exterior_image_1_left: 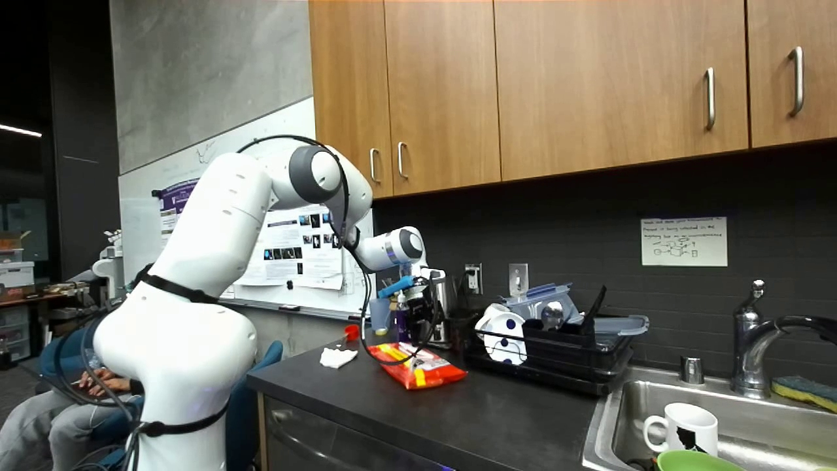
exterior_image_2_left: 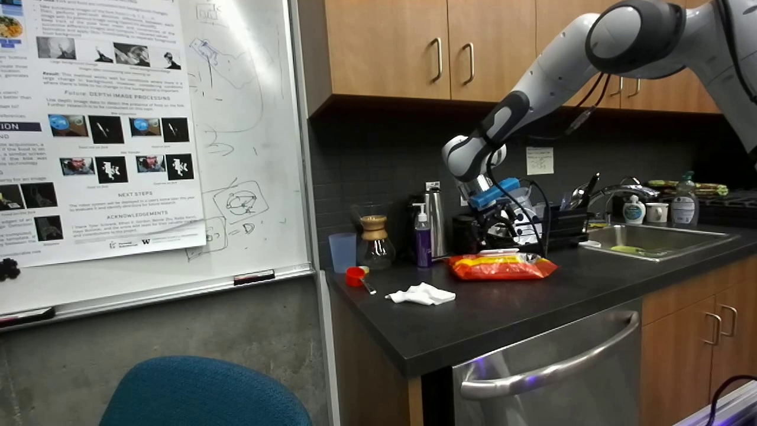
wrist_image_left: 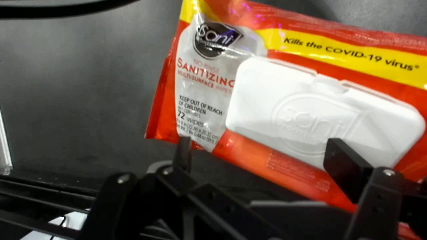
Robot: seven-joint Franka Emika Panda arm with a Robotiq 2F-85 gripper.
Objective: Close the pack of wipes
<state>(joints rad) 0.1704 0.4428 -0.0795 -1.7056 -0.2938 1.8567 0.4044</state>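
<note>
Found wipes (exterior_image_2_left: 502, 267) on counter (exterior_image_2_left: 502, 302), glossy red with yellow band (wrist_image_left: 333, 50) and flat-lying white lid (wrist_image_left: 320, 113) | Observed gripper (wrist_image_left: 260, 148) spread wide, holding nothing | Could not tell whether touching lid.

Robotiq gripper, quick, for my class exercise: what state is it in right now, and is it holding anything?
Robotiq gripper: open, holding nothing; its jaws stand wide apart, with the pack of sanitizing wipes lying beyond them.

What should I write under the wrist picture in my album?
The robot's open gripper, and beyond it a red pack of wipes with a white lid.
</note>
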